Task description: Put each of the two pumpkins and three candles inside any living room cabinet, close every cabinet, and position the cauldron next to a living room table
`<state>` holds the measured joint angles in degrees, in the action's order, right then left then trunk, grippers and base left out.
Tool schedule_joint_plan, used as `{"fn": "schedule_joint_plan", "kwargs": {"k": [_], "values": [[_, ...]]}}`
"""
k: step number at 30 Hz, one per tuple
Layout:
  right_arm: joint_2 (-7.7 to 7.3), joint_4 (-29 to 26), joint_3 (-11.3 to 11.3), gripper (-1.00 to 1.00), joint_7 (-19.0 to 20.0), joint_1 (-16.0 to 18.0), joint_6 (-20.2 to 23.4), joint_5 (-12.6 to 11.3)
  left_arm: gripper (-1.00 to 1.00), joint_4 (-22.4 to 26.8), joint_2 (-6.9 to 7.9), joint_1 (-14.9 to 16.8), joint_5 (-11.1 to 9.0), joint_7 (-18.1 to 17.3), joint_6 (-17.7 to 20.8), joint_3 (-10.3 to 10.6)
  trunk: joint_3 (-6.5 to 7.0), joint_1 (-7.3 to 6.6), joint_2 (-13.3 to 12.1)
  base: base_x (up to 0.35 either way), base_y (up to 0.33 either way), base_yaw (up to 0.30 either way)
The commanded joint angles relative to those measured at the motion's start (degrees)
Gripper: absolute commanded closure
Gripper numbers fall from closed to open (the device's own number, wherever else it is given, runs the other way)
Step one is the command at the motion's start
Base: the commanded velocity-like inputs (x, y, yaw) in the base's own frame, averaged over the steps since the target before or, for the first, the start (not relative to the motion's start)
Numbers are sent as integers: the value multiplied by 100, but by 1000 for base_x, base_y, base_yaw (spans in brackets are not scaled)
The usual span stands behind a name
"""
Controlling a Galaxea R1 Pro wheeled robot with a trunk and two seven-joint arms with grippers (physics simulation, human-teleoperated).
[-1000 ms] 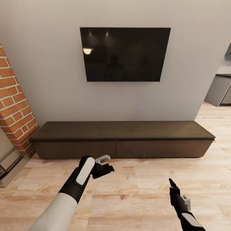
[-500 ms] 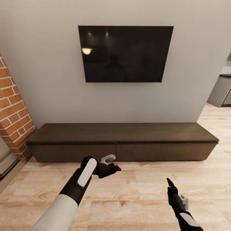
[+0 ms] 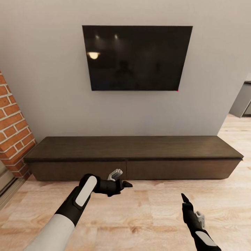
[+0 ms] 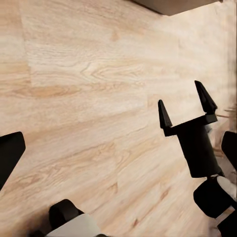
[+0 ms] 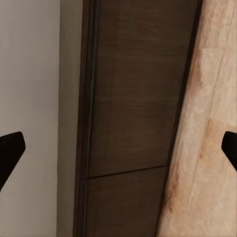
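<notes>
The cabinet is a long low dark-brown console against the wall, and its two flat fronts are shut. My left gripper hovers open and empty just in front of the seam between those fronts, low over the floor. To the right and nearer to me, my right gripper points at the cabinet, open and empty. The left wrist view shows that right gripper with its fingers spread over bare floorboards. The right wrist view faces the cabinet fronts. The pumpkins, candles and cauldron are out of view.
A black TV hangs on the grey wall above the cabinet. A brick column stands at the cabinet's left end, and grey kitchen units show at the far right. Pale wooden floor lies between me and the cabinet.
The whole view has shifted closer to the cabinet, so the camera moved. My left forearm has dropped lower, with its gripper reaching further toward the cabinet front. The right gripper holds its pose.
</notes>
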<state>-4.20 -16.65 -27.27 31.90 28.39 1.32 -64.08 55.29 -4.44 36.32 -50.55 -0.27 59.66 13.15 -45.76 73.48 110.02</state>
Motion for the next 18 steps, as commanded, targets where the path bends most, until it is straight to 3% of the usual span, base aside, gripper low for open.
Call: {"fn": "schedule_joint_plan", "kwargs": {"k": [1, 7, 12, 18], "values": [[3, 6, 2, -100, 27, 4, 9, -53, -100, -9, 24, 1, 3, -120, 18, 0, -5, 1, 2, 216, 0, 0], [19, 3, 5, -100, 27, 8, 4, -52, -100, -124, 21, -52, 9, -340, 7, 1, -5, 1, 2, 269, 23, 0], [5, 3, 10, -100, 27, 5, 19, -52, -100, -132, 6, -130, 8, -417, 2, 11, -5, 1, 2, 316, 154, 0], [10, 3, 11, -100, 27, 5, 21, -52, -100, -133, 11, -149, 9, -887, 1, 12, -5, 1, 2, 307, 211, 0]]}}
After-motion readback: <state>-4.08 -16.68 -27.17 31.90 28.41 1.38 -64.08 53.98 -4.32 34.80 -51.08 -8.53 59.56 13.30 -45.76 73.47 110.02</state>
